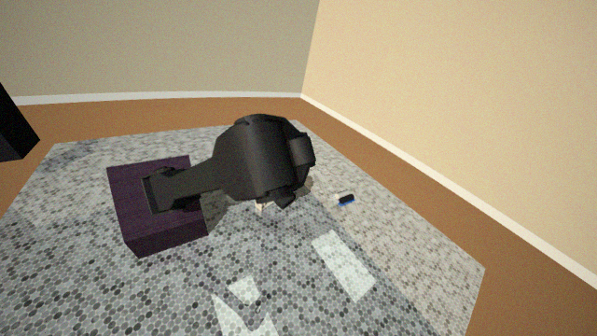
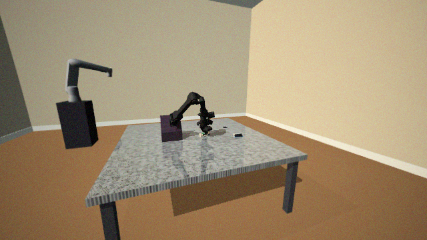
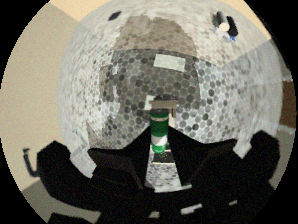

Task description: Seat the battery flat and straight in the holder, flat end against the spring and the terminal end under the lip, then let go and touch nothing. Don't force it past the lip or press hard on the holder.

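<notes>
The green battery (image 3: 159, 123) has a pale far end and a white-and-green near part. My gripper (image 3: 158, 128) is shut on it, one black finger on each side. The beige holder (image 1: 259, 205) (image 2: 201, 135) (image 3: 163, 104) is on the table under the gripper; its end wall shows just past the battery's far end in the wrist view, and a dark part shows below the near end. The battery is over or in the holder; whether it touches the floor of the holder, spring or lip cannot be told. The arm hides most of the holder in the top view.
A black, white and blue object (image 1: 346, 200) (image 2: 237, 135) (image 3: 231, 26) lies on the speckled table (image 1: 410, 247) (image 2: 233, 153), away from the holder. A small dark flat piece (image 2: 225, 127) (image 3: 115, 15) lies farther back. The arm stands on a purple block (image 1: 163, 238) (image 2: 171, 135). Another arm (image 2: 88, 64) stands beyond the table.
</notes>
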Action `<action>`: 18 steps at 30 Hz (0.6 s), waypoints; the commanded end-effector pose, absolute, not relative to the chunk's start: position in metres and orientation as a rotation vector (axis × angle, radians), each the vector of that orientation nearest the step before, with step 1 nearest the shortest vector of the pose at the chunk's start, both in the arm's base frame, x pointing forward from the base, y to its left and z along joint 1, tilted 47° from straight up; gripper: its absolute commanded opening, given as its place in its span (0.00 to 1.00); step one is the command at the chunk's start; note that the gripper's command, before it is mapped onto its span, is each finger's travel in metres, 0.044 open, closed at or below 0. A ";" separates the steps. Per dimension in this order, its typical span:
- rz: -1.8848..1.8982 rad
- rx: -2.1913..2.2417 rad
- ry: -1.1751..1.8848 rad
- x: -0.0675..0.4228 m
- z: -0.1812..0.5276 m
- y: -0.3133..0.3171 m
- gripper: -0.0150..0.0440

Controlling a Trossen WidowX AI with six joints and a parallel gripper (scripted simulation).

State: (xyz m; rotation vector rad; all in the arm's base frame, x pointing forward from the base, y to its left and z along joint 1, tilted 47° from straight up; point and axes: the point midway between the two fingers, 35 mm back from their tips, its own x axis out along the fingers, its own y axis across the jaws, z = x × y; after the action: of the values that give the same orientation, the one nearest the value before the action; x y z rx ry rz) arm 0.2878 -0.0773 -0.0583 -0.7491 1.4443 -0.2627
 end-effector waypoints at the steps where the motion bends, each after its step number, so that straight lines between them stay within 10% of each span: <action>1: -0.274 -0.751 1.488 0.283 -0.063 -0.080 0.39; 18: -0.307 -0.739 1.579 0.284 -0.061 -0.083 0.39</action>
State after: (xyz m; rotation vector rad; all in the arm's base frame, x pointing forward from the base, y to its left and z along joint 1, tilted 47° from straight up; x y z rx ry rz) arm 0.2901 -0.0781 -0.0577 -0.7312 1.5373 -0.2893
